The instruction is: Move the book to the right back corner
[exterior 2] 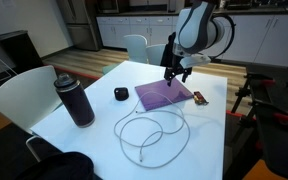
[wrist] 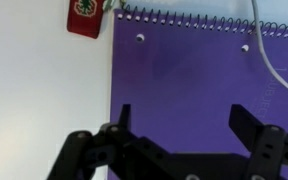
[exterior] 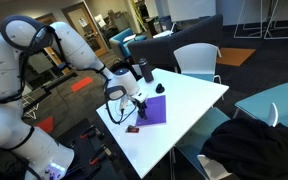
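Two fingers (wrist: 125, 122) spread wide, nothing pinched between them. The gripper (wrist: 187, 128) points down over the book (wrist: 194, 80). The tips sit above the cover, not touching it.

One finger sits just inside the book's side edge, next to bare table (wrist: 34, 100). The other is well onto the cover.

Book: purple, spiral-bound, lying flat. The binding runs along the top of the wrist view.
- Red card (wrist: 87, 18) is just beside the binding-end corner, off the cover.
- White cable (wrist: 276, 65) crosses the opposite corner of the cover.

In an exterior view:
- The book (exterior 2: 164, 96) lies on the robot's side of the white tabletop, roughly midway along that edge and not at a corner.
- The gripper (exterior 2: 173, 76) is over its far part.
- The red card (exterior 2: 200, 99) is just beside the book.
- The cable (exterior 2: 144, 135) loops on the table toward the camera, with one strand running up to the book.
- A small black object (exterior 2: 121, 94) is near the book but apart from it.
- A dark bottle (exterior 2: 74, 100) stands upright, well apart, near the edge by a white chair (exterior 2: 19, 95).

The other angle agrees: the book (exterior: 155, 109) lies flat with the gripper (exterior: 134, 100) at its robot-side end. The bottle (exterior: 144, 69) is beyond it.
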### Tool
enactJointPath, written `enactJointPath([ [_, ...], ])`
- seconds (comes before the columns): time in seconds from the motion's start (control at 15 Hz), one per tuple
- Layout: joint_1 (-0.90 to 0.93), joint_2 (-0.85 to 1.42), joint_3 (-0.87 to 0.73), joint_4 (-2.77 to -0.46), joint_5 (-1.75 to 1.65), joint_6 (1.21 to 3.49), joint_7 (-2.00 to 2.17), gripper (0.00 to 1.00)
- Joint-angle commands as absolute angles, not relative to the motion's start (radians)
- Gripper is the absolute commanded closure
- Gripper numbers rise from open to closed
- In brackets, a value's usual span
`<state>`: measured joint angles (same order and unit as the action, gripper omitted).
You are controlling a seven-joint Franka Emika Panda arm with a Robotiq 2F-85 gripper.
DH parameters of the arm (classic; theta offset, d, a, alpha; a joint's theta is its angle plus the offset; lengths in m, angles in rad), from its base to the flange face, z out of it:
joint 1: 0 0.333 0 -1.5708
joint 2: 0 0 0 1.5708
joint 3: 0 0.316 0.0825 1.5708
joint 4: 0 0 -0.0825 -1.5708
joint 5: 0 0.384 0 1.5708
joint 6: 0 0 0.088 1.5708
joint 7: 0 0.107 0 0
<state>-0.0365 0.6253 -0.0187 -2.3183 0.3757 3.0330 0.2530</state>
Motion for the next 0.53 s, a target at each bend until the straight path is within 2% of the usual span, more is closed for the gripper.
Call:
enactJointPath([
  [0.0, -0.004, 0.701, -0.044, -2.251, 0.365, 3.047, 0.322, 0.0],
  [0.47, 0.054, 0.799, -0.085, -2.17, 0.363, 3.081, 0.364, 0.0],
])
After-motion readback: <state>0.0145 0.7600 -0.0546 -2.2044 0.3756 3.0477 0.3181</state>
